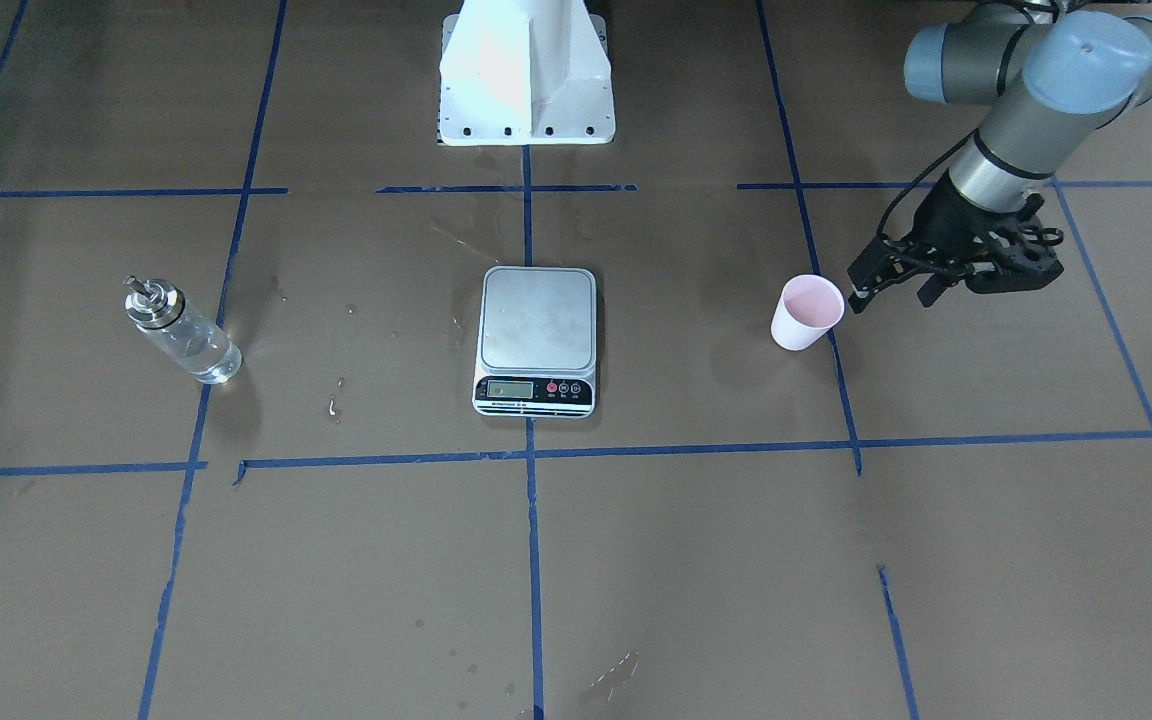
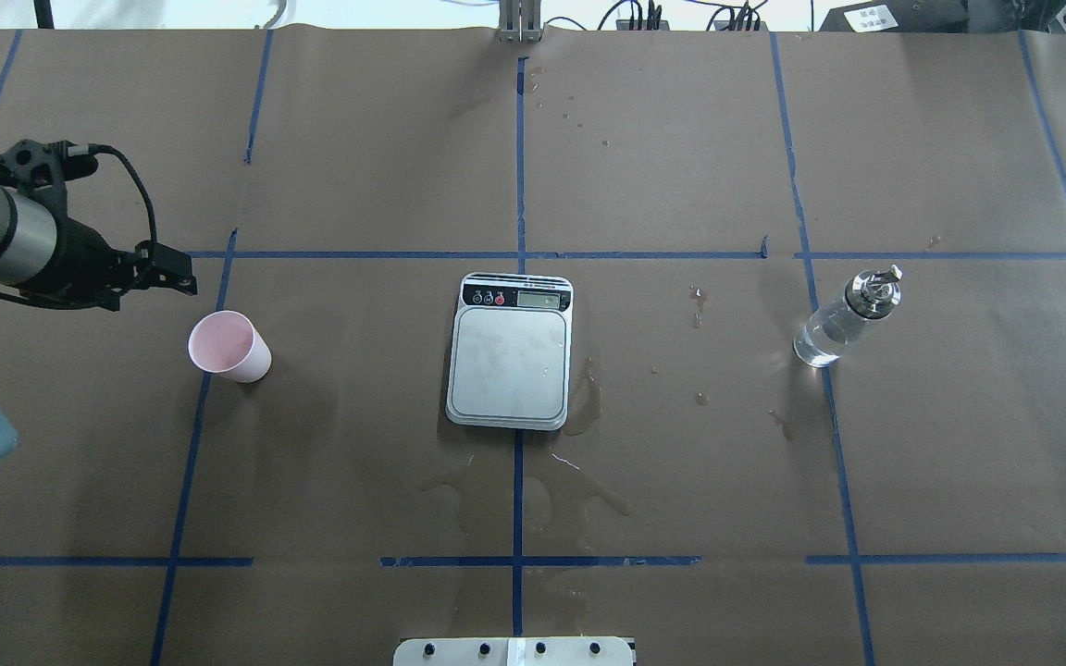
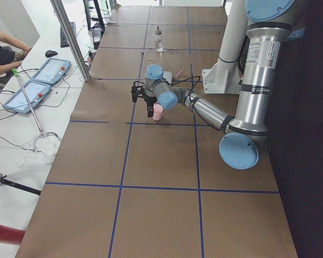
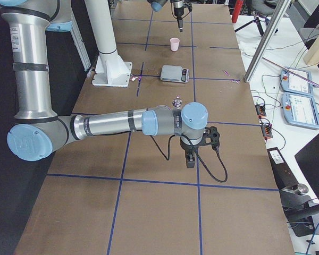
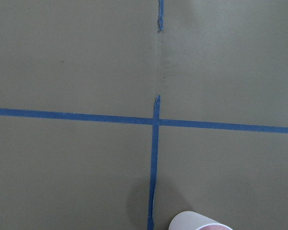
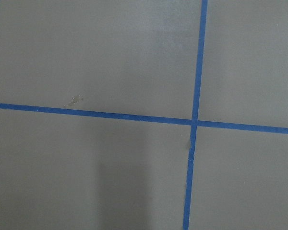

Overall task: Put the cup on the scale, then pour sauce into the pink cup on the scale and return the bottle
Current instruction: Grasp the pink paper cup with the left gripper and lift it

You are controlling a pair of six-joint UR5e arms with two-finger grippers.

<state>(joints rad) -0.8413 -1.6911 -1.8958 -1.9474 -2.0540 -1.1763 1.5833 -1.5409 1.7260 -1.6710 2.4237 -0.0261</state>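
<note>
Right, we had our left gripper [image 1: 891, 292], jaws apart and empty, poised just beside the upright cup [image 1: 807, 312], which stood on the table [image 1: 636, 550] between that gripper and the scale [image 1: 536, 335], well apart from it.

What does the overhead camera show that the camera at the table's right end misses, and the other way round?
Only the overhead view: wet stains beside the scale.

Only the right-end view: the right arm stretched high over the table, the right gripper pointing down, and two tablets off to the side.

Both: the pink cup standing apart from the scale, nothing on the scale, the upright bottle, and the left gripper close to the cup.
</note>
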